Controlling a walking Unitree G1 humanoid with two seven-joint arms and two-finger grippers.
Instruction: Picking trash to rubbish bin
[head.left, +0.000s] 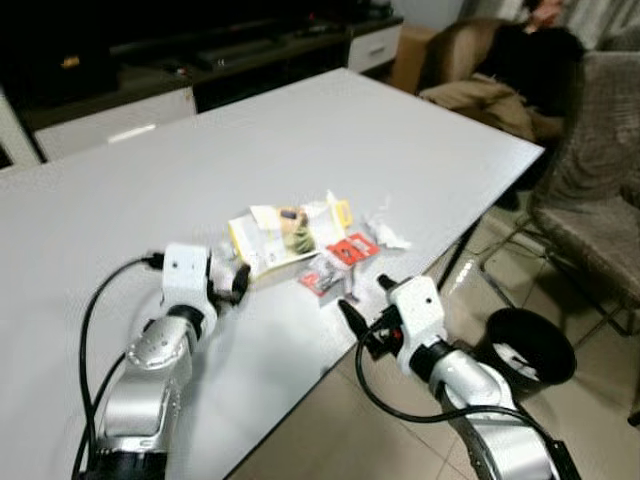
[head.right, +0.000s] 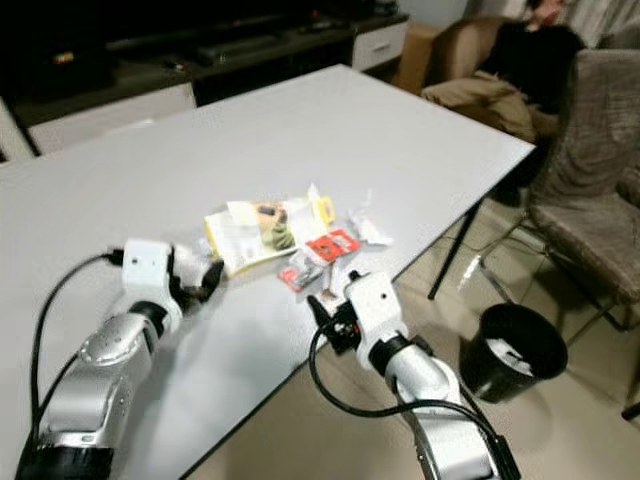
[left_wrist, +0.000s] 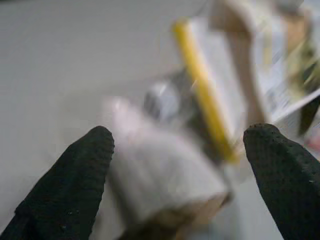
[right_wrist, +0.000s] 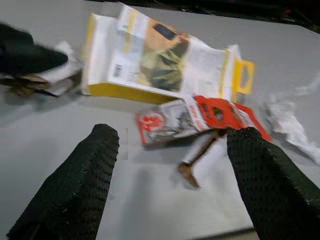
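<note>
Trash pile (head.left: 305, 240) crowds the table (head.left: 300, 130) edge; far tabletop lies open.

Yellow-edged carton (head.left: 288, 235), red wrapper (head.left: 338, 262) and crumpled paper (head.left: 385, 232) lie mid-frame; black bin (head.left: 525, 347) stands lower right.

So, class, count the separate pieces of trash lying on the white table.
At least 5: a yellow-edged box in the middle, a red packet beside it, a small brown-and-white piece just below the packet, a crumpled white paper toward the right, and a white scrap by the left gripper. Small bits may be hidden.
</note>
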